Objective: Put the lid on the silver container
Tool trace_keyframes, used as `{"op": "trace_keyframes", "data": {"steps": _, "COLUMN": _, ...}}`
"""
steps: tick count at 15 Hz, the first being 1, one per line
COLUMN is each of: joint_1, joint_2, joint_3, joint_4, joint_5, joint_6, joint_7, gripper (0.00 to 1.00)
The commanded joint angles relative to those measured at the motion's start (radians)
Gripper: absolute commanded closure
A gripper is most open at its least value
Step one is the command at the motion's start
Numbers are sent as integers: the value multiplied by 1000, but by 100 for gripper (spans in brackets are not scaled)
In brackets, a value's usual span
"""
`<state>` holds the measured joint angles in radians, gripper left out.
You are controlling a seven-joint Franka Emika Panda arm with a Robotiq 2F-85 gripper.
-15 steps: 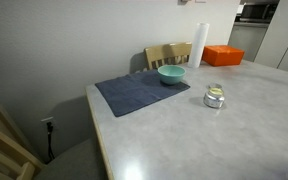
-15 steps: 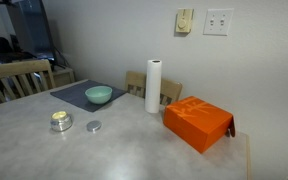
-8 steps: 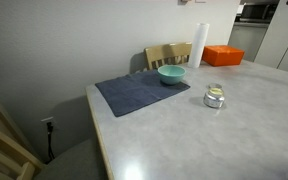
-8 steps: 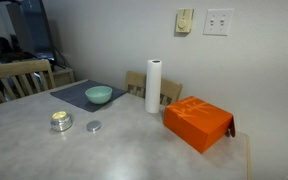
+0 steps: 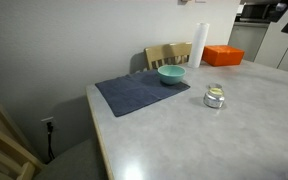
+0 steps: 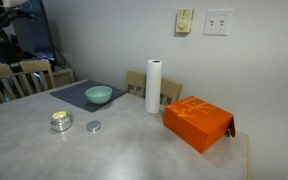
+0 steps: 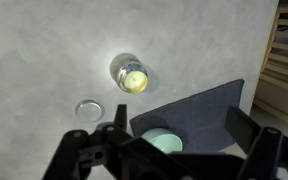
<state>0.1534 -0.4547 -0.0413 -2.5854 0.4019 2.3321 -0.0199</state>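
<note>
The silver container stands open on the bare grey table, also in the other exterior view and in the wrist view. Its small round lid lies flat on the table just beside it, apart from it, and shows in the wrist view. My gripper is open and empty, high above the table, off to the side of the mat and teal bowl. Only a dark part of the arm shows at the frame edge.
A teal bowl sits on a dark blue mat. A paper towel roll and an orange box stand farther along the table. Wooden chairs stand at the table's sides.
The dark part of the arm has come a little further into the top corner of an exterior view. The container, lid and bowl have not moved.
</note>
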Motion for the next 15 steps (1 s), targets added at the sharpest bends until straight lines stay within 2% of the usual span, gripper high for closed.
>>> {"op": "trace_keyframes", "data": {"steps": 1, "joint_1": -31, "joint_2": 136, "joint_3": -44, "joint_4": 98, "joint_5": 28, "joint_6": -51, "joint_7": -24, "gripper": 0}}
{"op": "trace_keyframes", "data": {"steps": 5, "joint_1": -58, "joint_2": 225, "joint_3": -59, "joint_4": 179, "joint_5": 33, "joint_6": -77, "joint_7": -14, "gripper": 0}}
{"op": "trace_keyframes", "data": {"steps": 6, "joint_1": -61, "joint_2": 175, "joint_3": -39, "joint_4": 119, "joint_5": 22, "joint_6": -37, "joint_7": -8, "gripper": 0}}
{"op": "trace_keyframes", "data": {"steps": 9, "joint_1": -69, "joint_2": 214, "joint_3": -39, "joint_4": 158, "joint_5": 22, "joint_6": -44, "joint_7": -7, "gripper": 0}}
{"op": "trace_keyframes", "data": {"steps": 11, "joint_1": -80, "joint_2": 200, "joint_3": -15, "joint_4": 130, "joint_5": -23, "joint_6": 7, "joint_7": 53, "gripper": 0}}
{"op": "trace_keyframes", "data": {"steps": 15, "joint_1": -114, "joint_2": 352, "joint_3": -2, "joint_4": 200, "joint_5": -119, "joint_6": 4, "joint_7": 156, "gripper": 0}}
